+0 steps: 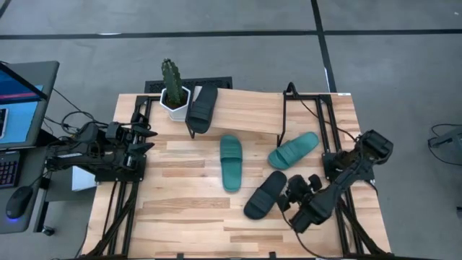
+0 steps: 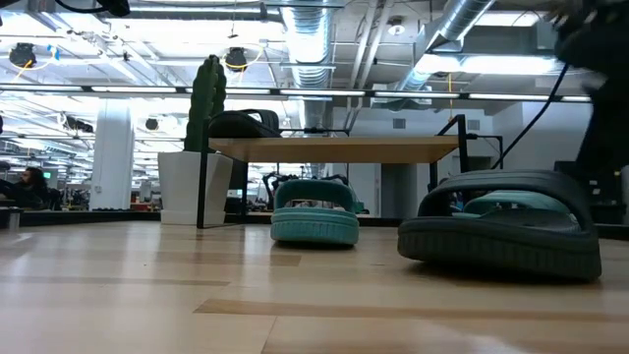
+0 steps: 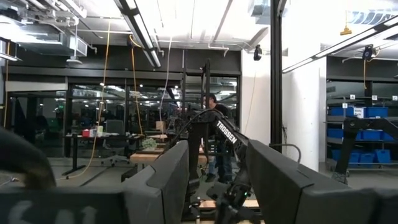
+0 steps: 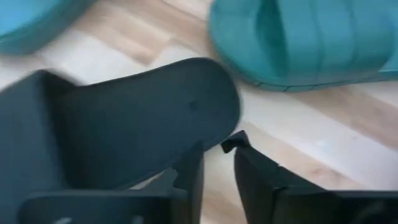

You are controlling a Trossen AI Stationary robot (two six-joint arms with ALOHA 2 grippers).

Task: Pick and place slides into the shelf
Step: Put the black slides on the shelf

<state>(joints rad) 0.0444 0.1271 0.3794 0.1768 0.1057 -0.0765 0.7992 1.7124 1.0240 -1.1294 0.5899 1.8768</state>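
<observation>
Black slide [image 4: 143,118] lay on the desk [image 1: 188,217] right at the right claw [image 4: 217,165], whose fingers stood slightly parted, grasping nothing. One black slide [image 1: 203,107] sat on the shelf [image 1: 249,112]; both teal ones remained on the desk. Picking seemed in hand; next, closing squarely on its edge. Left claw [image 1: 144,139] waited released.

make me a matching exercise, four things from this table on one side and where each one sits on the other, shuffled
Things:
1. cactus pot
2. black slide on the shelf
3. black slide by the right gripper
4. left gripper

Places:
A. on the tabletop, near the table's right front
B. far left corner of the table
C. left end of the tilted shelf
D. above the table's left edge, beside no slide

Pairs: 1-B, 2-C, 3-A, 4-D
</observation>
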